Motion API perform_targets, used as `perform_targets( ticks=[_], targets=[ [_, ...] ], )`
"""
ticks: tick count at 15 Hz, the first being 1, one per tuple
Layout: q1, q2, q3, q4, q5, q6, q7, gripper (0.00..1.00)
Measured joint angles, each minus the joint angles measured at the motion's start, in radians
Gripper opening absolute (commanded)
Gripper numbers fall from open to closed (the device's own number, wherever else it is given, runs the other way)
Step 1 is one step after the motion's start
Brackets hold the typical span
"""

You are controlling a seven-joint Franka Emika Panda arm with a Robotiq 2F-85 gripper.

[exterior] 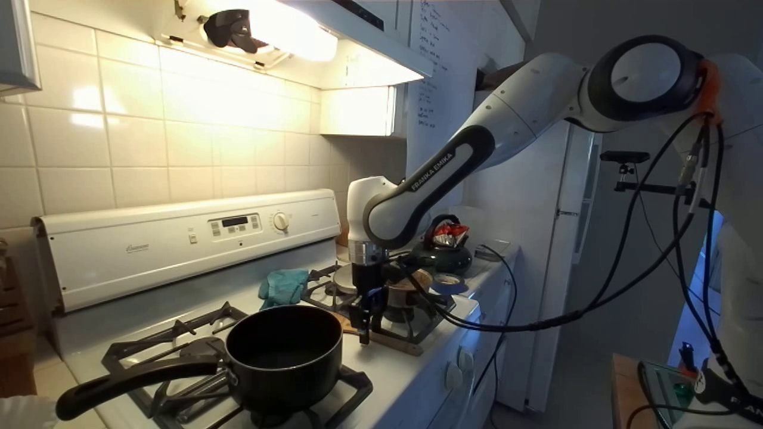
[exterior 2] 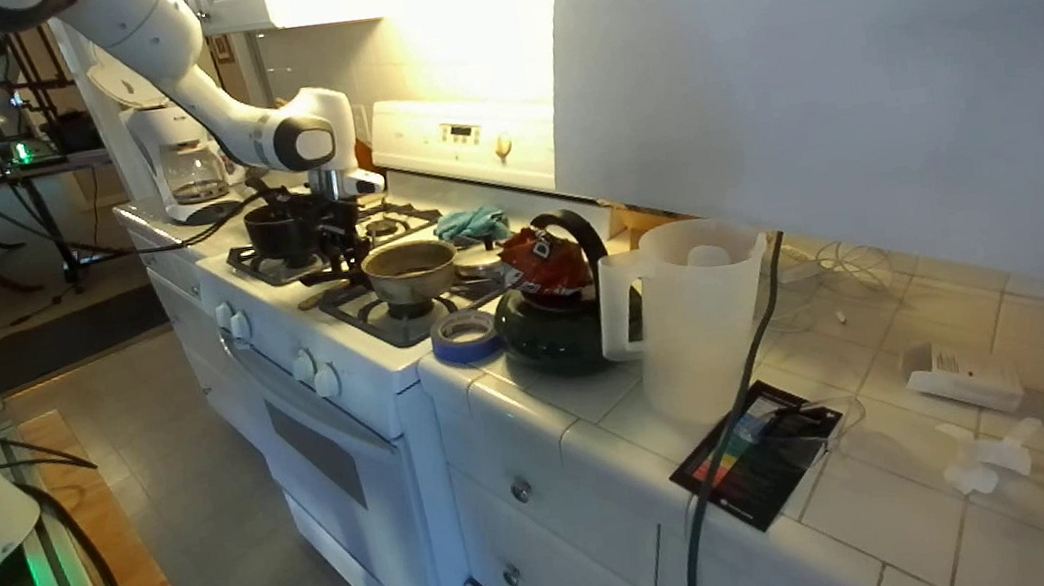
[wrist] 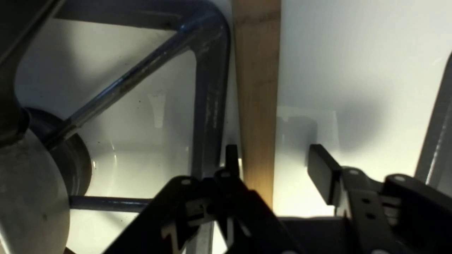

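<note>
A wooden stick is laid on the white stove, just beside a black grate. The claw is spread wide, and the stick is seen between its fingers. Near the claw, a black saucepan is set on another grate.

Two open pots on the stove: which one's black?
The round black saucepan with the long black handle, standing farther from the dark round kettle. The dull grey metal pot sits nearer that kettle.
</note>
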Motion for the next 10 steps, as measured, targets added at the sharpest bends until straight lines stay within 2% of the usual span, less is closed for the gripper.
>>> perform_targets(
  ticks=[4,5,10],
  targets=[
    [0.001,0.007,-0.004,0.011,0.0,0.0,0.008,0.01],
    [0.001,0.008,-0.004,0.014,0.0,0.0,0.01,0.06],
    [0.007,0.011,-0.004,0.021,0.0,0.008,0.026,0.06]
  ],
)
